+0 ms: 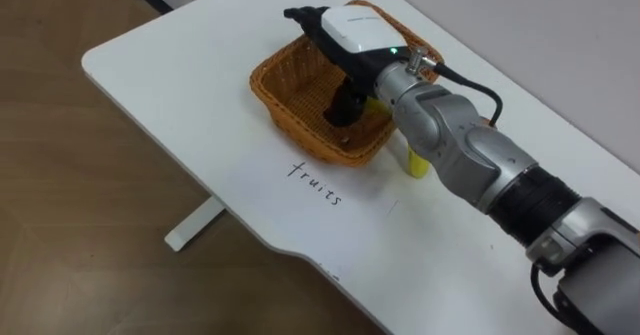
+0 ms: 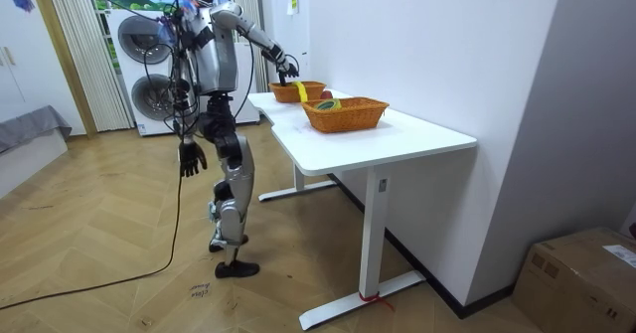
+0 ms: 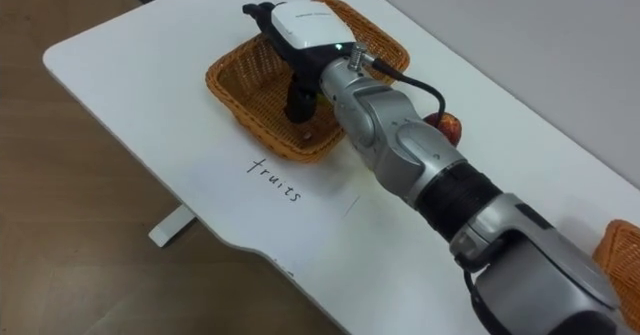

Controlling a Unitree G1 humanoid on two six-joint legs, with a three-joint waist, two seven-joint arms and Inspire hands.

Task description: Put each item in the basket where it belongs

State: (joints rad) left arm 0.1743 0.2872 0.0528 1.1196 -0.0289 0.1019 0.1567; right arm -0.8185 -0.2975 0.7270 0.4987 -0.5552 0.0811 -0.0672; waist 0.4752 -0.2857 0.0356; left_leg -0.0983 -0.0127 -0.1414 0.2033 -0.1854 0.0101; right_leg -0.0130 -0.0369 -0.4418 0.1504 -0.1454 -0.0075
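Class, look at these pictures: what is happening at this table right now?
The robot stands at the white table, its right hand reaching down into the wicker basket marked for fruit. A yellow item shows beside the basket, partly hidden by the arm. Its left hand hangs at its side.

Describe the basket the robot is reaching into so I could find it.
On the white table along the wall stand two wicker baskets. This basket sits at the end where the robot stands, under its right hand. A handwritten word on the tabletop before it marks it; the other basket stands farther along the table.
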